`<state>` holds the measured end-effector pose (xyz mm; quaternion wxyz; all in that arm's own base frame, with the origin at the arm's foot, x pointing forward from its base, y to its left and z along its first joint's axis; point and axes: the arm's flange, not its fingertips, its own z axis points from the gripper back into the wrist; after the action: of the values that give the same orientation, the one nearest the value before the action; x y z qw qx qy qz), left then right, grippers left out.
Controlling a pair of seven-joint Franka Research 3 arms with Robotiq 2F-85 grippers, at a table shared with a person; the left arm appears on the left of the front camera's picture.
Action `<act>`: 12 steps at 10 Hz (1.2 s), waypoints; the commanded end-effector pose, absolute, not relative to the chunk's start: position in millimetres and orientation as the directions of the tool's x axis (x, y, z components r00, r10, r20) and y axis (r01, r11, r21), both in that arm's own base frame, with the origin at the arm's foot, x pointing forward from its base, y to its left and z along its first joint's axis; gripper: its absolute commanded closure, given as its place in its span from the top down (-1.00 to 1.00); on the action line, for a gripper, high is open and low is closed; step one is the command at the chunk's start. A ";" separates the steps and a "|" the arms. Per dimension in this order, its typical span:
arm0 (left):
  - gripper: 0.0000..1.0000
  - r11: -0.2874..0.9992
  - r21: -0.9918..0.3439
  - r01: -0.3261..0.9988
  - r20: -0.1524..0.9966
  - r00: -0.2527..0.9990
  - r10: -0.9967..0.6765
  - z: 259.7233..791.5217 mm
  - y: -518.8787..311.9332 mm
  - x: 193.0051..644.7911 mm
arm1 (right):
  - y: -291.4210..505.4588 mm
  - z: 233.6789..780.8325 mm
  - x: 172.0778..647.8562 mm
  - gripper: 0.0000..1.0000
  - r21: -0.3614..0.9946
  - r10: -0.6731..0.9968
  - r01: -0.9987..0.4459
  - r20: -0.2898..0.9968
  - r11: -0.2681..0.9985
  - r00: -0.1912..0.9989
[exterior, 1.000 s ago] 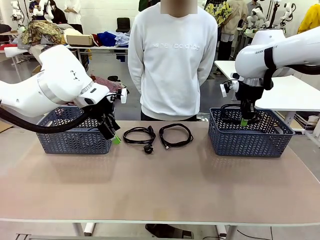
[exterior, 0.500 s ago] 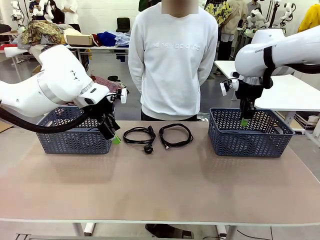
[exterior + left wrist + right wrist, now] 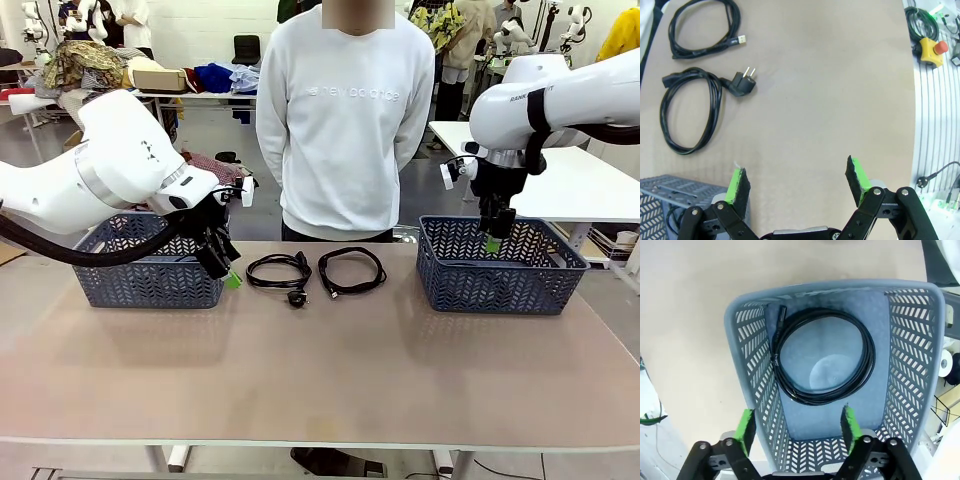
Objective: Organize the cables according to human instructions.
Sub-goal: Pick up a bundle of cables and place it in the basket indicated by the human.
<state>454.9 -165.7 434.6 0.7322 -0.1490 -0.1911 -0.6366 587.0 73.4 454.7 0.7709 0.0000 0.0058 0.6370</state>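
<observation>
Two cables, a plugged coil (image 3: 742,86) and a slimmer coil (image 3: 738,39), lie on the table (image 3: 320,370) at twelve o'clock, while a third coil (image 3: 872,356) sits in the basket (image 3: 752,365) at two o'clock under my right gripper (image 3: 797,427), its fingers spread apart like those of my left gripper (image 3: 797,182).

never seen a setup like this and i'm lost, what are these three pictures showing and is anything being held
Two white robot arms share a table with a person. The wide picture looks across from between the arms; the other two come from a camera on each wrist. A plug cable and a second cable lie coiled on the table. A third cable lies in the right basket. Left claw and right claw are open, holding nothing.
</observation>
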 end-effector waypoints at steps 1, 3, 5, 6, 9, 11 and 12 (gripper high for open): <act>1.00 0.146 0.025 0.989 0.470 0.118 -0.875 435.5 -164.6 455.7 | 73.8 458.3 592.8 1.00 0.021 0.980 -0.980 -0.016 0.198 0.197; 1.00 0.146 0.025 0.989 0.470 0.118 -0.875 435.5 -164.6 455.7 | 75.4 458.5 592.4 1.00 0.019 0.977 -0.977 -0.017 0.212 0.212; 1.00 0.146 0.025 0.989 0.470 0.118 -0.875 435.5 -164.6 455.7 | 73.4 454.6 586.8 1.00 0.014 0.981 -0.981 -0.011 0.191 0.191; 1.00 0.146 0.025 0.989 0.470 0.118 -0.875 435.5 -164.6 455.7 | 73.4 454.6 586.8 1.00 0.014 0.981 -0.981 -0.011 0.191 0.191; 1.00 0.146 0.025 0.989 0.470 0.118 -0.875 435.5 -164.6 455.7 | 74.2 454.7 586.9 1.00 0.013 0.980 -0.980 -0.010 0.200 0.200; 1.00 0.146 0.025 0.989 0.470 0.118 -0.875 435.5 -164.6 455.7 | 85.2 465.7 582.6 1.00 0.040 0.946 -0.948 0.067 0.316 0.318; 1.00 0.146 0.025 0.989 0.470 0.118 -0.875 435.5 -164.6 455.7 | 92.3 472.0 571.9 1.00 0.044 0.926 -0.931 0.091 0.363 0.365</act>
<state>454.9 -165.7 434.6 0.7322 -0.1490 -0.1911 -0.6366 582.8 84.1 462.4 0.8042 0.0299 -0.0111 0.5935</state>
